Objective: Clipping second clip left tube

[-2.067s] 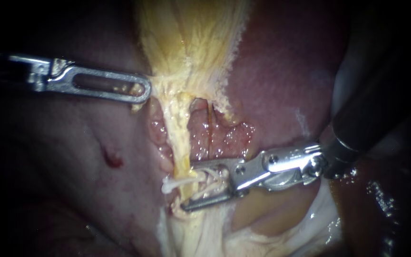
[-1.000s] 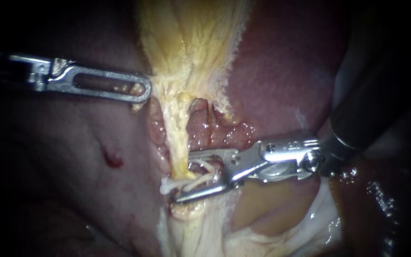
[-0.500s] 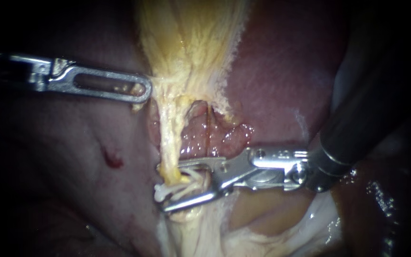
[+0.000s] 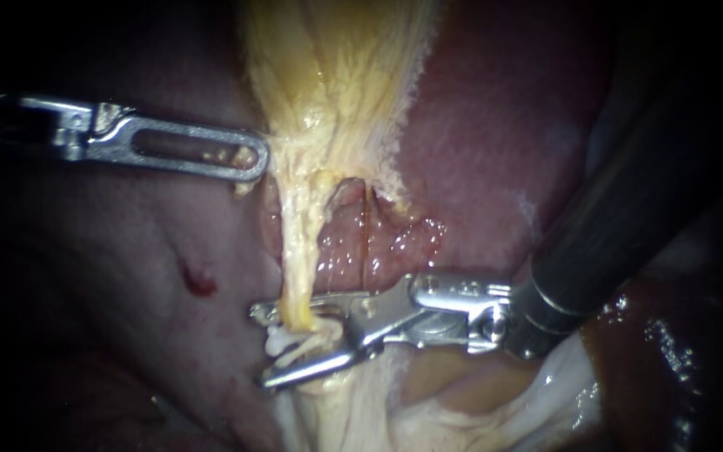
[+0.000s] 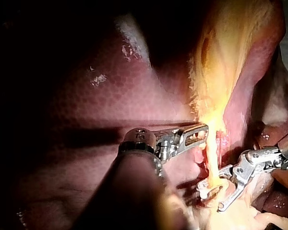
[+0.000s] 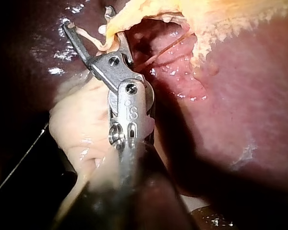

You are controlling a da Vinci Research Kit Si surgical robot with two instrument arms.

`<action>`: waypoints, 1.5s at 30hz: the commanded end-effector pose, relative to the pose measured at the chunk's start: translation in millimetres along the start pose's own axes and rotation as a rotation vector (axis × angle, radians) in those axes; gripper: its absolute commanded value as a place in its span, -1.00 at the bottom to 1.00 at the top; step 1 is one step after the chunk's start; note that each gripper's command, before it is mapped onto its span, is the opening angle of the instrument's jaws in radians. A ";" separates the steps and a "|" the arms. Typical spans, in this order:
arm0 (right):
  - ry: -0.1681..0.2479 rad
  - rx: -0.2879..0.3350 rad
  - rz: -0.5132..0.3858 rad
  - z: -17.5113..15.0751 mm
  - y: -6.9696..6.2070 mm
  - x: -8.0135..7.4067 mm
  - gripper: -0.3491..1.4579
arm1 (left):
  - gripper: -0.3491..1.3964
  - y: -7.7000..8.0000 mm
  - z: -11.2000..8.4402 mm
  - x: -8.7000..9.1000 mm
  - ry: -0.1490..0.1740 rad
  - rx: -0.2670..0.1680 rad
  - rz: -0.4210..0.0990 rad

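Nearest, our right instrument (image 4: 294,345) held its steel jaws apart, straddling the left tube (image 4: 294,268), a pale, fibrous yellow cord, with a white clip (image 4: 278,341) between them. Beyond, our left instrument (image 4: 251,163) had its slotted jaws closed on frayed yellow tissue (image 4: 336,84). Glossy red liver (image 4: 479,151) lay open behind.

Silver left instrument (image 4: 246,161), slotted; right instrument (image 4: 261,347) silver (shaft black).

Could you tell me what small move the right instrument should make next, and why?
Probably close it on the left tube. The right instrument stands open astride that tube, both tips past its far side, with a white clip lying against the tube inside the gap, so squeezing looks due.
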 end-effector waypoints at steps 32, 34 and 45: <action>0.018 0.091 0.031 0.1 -2.5 0.9 -0.18 | -1.00 0.1 0.0 0.0 0.000 0.000 0.000; 0.018 0.091 0.031 -0.1 -2.4 0.9 -0.25 | -1.00 0.1 0.0 0.0 0.000 0.000 0.000; 0.014 0.087 0.033 -0.9 -2.3 0.5 -0.79 | -1.00 0.2 0.0 0.0 0.000 0.000 0.000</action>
